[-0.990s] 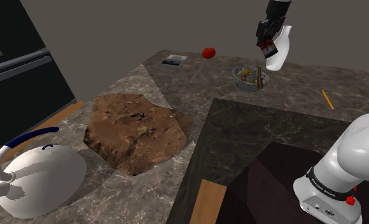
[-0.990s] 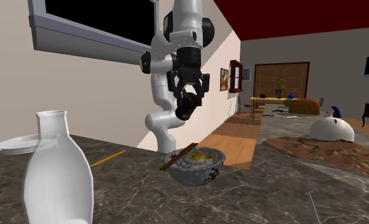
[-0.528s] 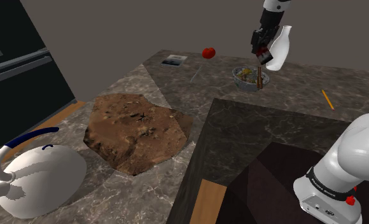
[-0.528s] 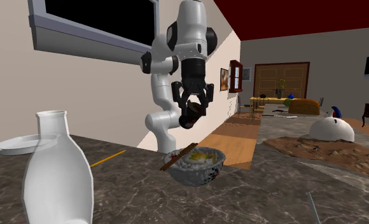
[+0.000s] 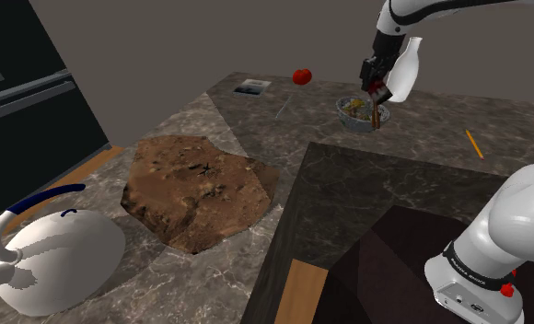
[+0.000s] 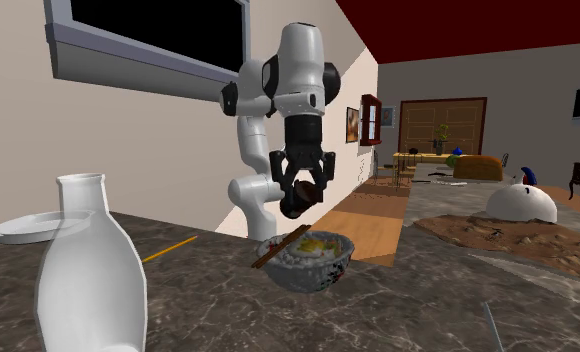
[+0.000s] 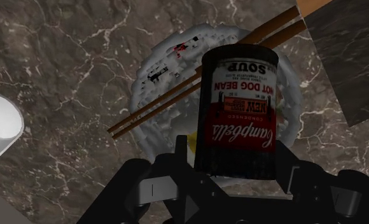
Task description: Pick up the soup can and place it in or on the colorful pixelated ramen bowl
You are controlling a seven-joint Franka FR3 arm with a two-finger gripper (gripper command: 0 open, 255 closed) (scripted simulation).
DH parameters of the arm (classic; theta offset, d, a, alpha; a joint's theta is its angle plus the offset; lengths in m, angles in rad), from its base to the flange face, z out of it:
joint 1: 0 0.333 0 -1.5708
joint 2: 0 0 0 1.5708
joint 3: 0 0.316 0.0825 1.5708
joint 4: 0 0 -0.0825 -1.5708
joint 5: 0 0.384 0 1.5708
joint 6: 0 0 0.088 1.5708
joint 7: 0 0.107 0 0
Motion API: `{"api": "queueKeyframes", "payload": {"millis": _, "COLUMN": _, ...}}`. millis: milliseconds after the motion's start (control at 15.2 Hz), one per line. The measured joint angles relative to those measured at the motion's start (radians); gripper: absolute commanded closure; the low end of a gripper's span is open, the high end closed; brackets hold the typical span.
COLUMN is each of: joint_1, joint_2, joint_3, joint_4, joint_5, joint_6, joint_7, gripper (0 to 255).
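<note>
**1. Gripper.** The gripper [image 7: 237, 164] is clamped on the soup can [image 7: 239, 108]. The two black fingers press on opposite sides of the can's wall, at the red half of its label. Most of the can projects beyond the fingertips toward the bowl [image 7: 153, 69].

**2. Handling of the load.**
- The can is judged to be a stiff cylinder that will not give under finger pressure.
- If full, it is likely to be fairly heavy for its size.
- Its glossy wall is probably slippery, so a hold on the curved side, across the width, is the suitable one.
- The present hold sits toward one end, so the free end could swing or slide if the arm moves sharply.
- The bowl already carries food and a pair of chopsticks [image 7: 156, 113] laid across it. A can let go from height may tip or knock these.

**3. Position of the load.** In the second exterior view the can [image 6: 300, 197] hangs slightly tilted, off the counter [image 6: 408, 310]. It is directly above the bowl [image 6: 313, 272] and apart from it.

**4. Arm pose.** The arm [image 6: 296, 70] rises from its base and folds over at the top, and the wrist points straight down. In the shoulder view the gripper [image 5: 376, 83] stands just beside a white bottle [image 5: 404, 66].
</note>
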Motion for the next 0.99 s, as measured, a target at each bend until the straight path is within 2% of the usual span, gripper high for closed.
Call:
{"api": "queueKeyframes", "payload": {"millis": 462, "joint_1": 0.0, "joint_2": -0.002, "joint_3": 0.0, "joint_4": -0.015, "joint_5": -0.001, "joint_6": 0.014, "joint_7": 0.002, "gripper": 255}}
{"api": "queueKeyframes", "payload": {"millis": 528, "joint_1": 0.0, "joint_2": -0.002, "joint_3": 0.0, "joint_4": -0.015, "joint_5": -0.001, "joint_6": 0.014, "joint_7": 0.002, "gripper": 0}}
{"api": "queueKeyframes", "payload": {"millis": 990, "joint_1": 0.0, "joint_2": -0.002, "joint_3": 0.001, "joint_4": 0.0, "joint_5": 0.0, "joint_6": -0.001, "joint_7": 0.002, "gripper": 0}}
